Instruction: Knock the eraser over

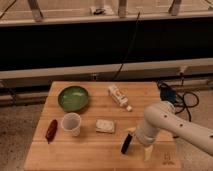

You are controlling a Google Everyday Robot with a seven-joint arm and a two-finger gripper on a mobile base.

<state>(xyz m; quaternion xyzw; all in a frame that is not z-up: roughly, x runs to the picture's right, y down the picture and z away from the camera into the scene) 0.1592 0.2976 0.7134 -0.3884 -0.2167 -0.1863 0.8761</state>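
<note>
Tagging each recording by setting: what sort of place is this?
Probably a lab or workshop test area. A bare wooden table stands on speckled flooring before a dark barrier with metal rails, cables trailing nearby. The end effector sits low at the table's front right, beside the eraser.

The eraser point(127, 143) is a small, slim, dark block, nearly black. It stands on one end on the wooden worktop point(90, 152), leaning a little so its top tips to the right. It sits toward the front edge, right of centre. The gripper point(134, 136) is at the eraser's upper right, right against its top end, reaching in from the white arm on the right side.
</note>
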